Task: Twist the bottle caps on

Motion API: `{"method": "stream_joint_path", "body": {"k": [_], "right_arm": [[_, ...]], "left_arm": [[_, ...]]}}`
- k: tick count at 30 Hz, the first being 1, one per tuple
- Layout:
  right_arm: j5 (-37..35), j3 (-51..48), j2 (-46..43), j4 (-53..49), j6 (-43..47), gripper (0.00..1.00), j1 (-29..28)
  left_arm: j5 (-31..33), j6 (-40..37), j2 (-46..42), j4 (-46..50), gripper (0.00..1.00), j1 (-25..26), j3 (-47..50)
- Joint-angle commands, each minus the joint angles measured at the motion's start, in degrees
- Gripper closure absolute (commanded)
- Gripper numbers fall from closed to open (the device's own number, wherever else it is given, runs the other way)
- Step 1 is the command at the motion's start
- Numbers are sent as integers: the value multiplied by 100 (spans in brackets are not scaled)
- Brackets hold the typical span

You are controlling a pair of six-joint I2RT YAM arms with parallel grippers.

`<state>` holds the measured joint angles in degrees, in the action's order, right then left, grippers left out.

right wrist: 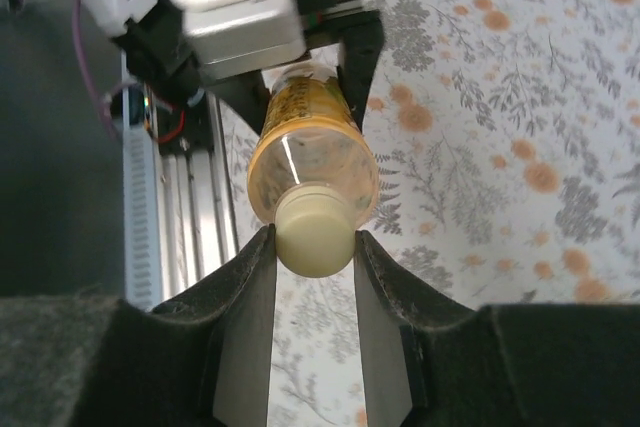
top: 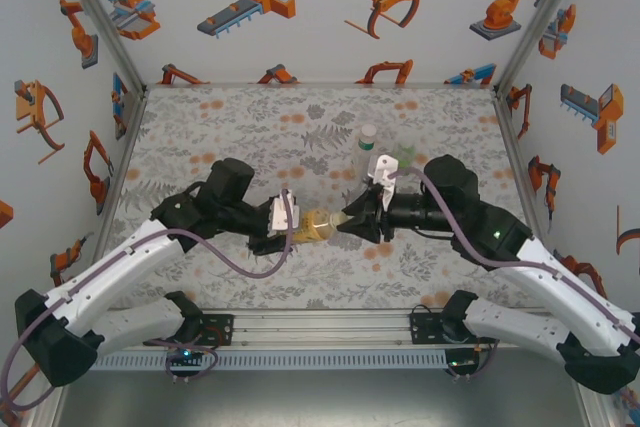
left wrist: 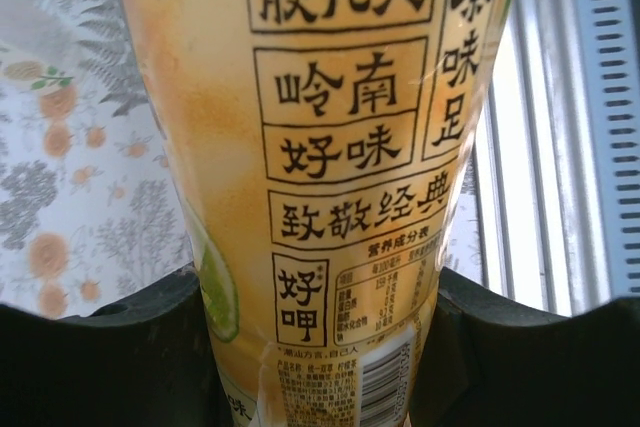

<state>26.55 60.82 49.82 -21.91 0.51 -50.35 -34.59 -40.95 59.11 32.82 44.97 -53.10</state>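
Observation:
The tall bottle (top: pixel 316 225) with amber-yellow liquid hangs on its side above the table, between the two arms. My left gripper (top: pixel 288 228) is shut on its body, and black fingers (left wrist: pixel 130 357) press the yellow label (left wrist: pixel 340 147) from both sides. The bottle's neck points at my right gripper (right wrist: pixel 314 243), which is shut on the pale cream cap (right wrist: pixel 313 232). That cap sits on the mouth of the bottle (right wrist: pixel 310 137). The slim clear bottle (top: pixel 367 147) and the short green bottle (top: pixel 405 156) stand upright behind the right wrist.
The floral table cover (top: pixel 300 117) stretches to the back wall. A metal rail (top: pixel 320 327) with both arm bases runs along the near edge. White walls with robot pictures close in three sides.

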Motion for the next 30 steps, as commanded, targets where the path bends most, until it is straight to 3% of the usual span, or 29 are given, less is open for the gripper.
{"method": "stream_joint_path", "body": {"k": [1, 8, 12, 22, 26, 30], "right_arm": [[-938, -269, -64, 705, -2022, 100, -11], [-2088, -605, -21, 916, -4837, 100, -13], [-2270, -863, -23, 1188, -6071, 100, -18], [-2262, -855, -79, 1122, -6063, 98, -19], [-2135, -779, -76, 1108, -5819, 81, -18], [-2089, -560, -136, 832, -5220, 57, -14]], "left_arm": [[248, 168, -215, -497, 100, 21, 95], [707, 229, -290, -705, 100, 22, 169], [855, 262, -341, -810, 100, 12, 220], [874, 289, -400, -865, 100, 12, 245], [858, 289, -411, -865, 100, 12, 256], [805, 287, -407, -865, 100, 12, 264]]}}
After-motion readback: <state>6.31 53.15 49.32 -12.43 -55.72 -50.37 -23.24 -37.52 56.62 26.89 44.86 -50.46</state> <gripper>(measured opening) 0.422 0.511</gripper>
